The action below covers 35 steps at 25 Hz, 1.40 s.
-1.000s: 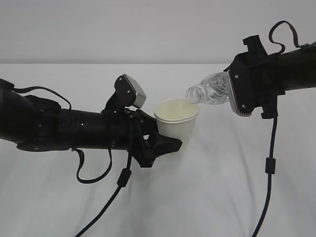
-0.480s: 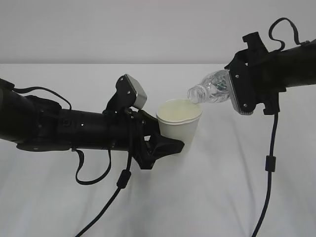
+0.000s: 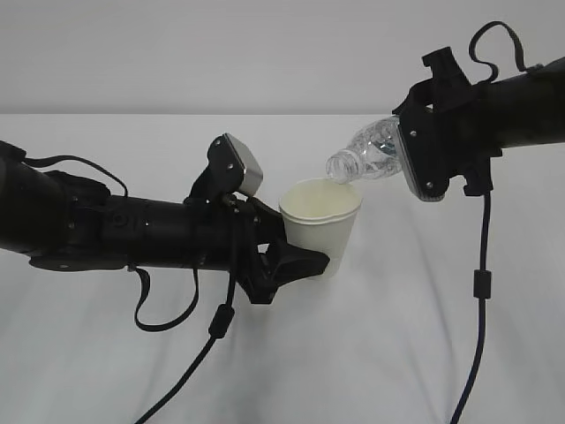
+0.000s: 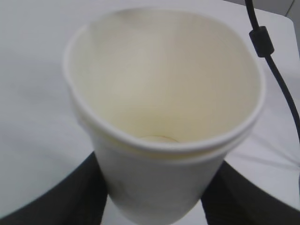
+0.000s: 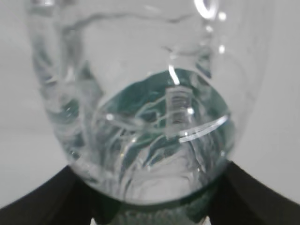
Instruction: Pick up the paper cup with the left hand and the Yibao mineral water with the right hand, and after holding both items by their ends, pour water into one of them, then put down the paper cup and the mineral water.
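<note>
My left gripper (image 3: pixel 305 262) is shut on the lower part of the white paper cup (image 3: pixel 320 225), which stands upright above the table. In the left wrist view the paper cup (image 4: pixel 159 122) fills the frame, its cream inside showing, with a dark finger (image 4: pixel 56 197) on each side of its base. My right gripper (image 3: pixel 415 159) is shut on the base end of the clear Yibao mineral water (image 3: pixel 366 155). The bottle lies tilted, its open mouth over the cup's far rim. The right wrist view looks along the mineral water (image 5: pixel 145 108) from its base; the green label shows through the clear plastic.
A white cloth-covered table (image 3: pixel 371 353) lies under both arms. Black cables hang from each arm, one (image 3: pixel 481 291) down the right side and one (image 3: pixel 221 318) below the left gripper. A pale wall stands behind.
The right arm has risen and shifted slightly left, tipping the bottle's base end higher. The cup and left arm have stayed put.
</note>
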Each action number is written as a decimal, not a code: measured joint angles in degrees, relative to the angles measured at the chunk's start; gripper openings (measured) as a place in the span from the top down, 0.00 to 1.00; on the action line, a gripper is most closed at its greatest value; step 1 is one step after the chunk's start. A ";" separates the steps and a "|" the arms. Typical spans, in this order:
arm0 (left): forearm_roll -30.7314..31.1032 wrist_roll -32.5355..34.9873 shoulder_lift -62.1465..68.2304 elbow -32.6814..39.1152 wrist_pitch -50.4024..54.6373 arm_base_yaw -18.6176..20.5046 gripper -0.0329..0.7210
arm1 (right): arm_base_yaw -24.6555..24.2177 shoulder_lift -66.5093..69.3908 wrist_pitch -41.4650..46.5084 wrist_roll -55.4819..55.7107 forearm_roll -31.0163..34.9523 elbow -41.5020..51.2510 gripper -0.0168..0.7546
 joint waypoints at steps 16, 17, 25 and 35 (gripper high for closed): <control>-0.74 0.00 0.00 0.00 1.54 0.00 0.41 | 0.43 0.00 1.66 -1.53 0.10 0.00 0.36; -0.74 0.00 0.00 0.00 1.54 0.00 0.41 | 0.43 0.00 1.66 -1.62 0.10 0.00 0.36; -0.74 0.00 0.00 0.00 1.31 0.00 0.42 | 0.43 0.00 1.66 -2.08 0.10 0.00 0.36; -0.42 -0.37 0.00 0.00 0.10 0.00 0.42 | 0.43 0.00 1.66 -3.77 0.10 0.00 0.36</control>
